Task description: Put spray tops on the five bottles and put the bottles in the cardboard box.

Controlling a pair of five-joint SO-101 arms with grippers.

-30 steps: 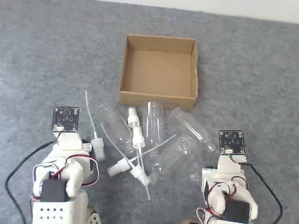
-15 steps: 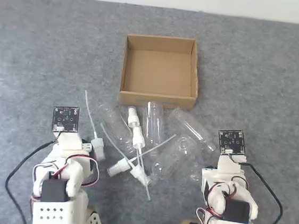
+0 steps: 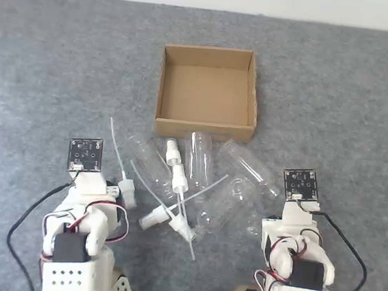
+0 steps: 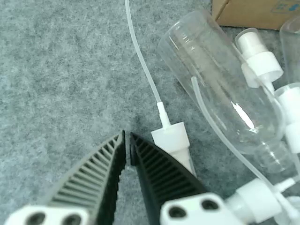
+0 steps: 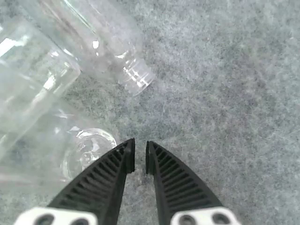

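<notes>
Several bottles (image 3: pixel 219 204) and loose spray tops (image 3: pixel 179 179) beside the cardboard box (image 3: pixel 205 129)

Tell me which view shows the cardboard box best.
High view: the whole cardboard box, open top and inside, past the bottles. Left wrist view catches one corner; right wrist view faces bottles.

We are looking at a mottled grey, felt-like table covering (image 3: pixel 49 68) and a plain brown square cardboard box (image 3: pixel 205 129). We are seeing clear, colourless plastic bottles (image 3: pixel 198 158) and white plastic spray tops (image 3: pixel 179 179) trailing pale translucent tubes. We are noting black ribbed fingers and white housings on the left gripper (image 4: pixel 125 134) and the right gripper (image 5: pixel 139 144).
</notes>
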